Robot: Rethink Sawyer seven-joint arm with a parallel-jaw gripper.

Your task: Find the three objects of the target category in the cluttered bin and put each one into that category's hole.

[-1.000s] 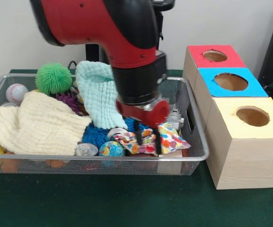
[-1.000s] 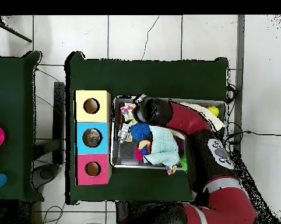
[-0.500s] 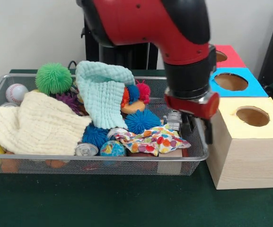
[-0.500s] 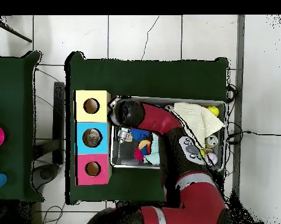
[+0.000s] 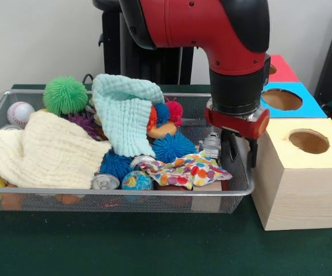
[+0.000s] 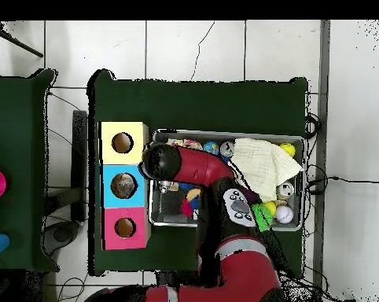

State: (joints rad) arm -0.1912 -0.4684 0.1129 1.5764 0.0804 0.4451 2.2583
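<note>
You can see one small silver toy robot point(image 5: 212, 144) in the bin point(image 5: 119, 192), upright at the end nearest the boxes, just behind the spotted cloth point(image 5: 189, 170) and beside the blue spiky ball point(image 5: 173, 146). The gripper point(image 5: 238, 154) hangs right next to that toy robot over the bin's end wall, its two dark fingers point(image 5: 252, 154) apart with nothing between them. Past that wall stands the yellow box point(image 5: 301, 172), and behind it the blue box's hole point(image 5: 281, 99).
</note>
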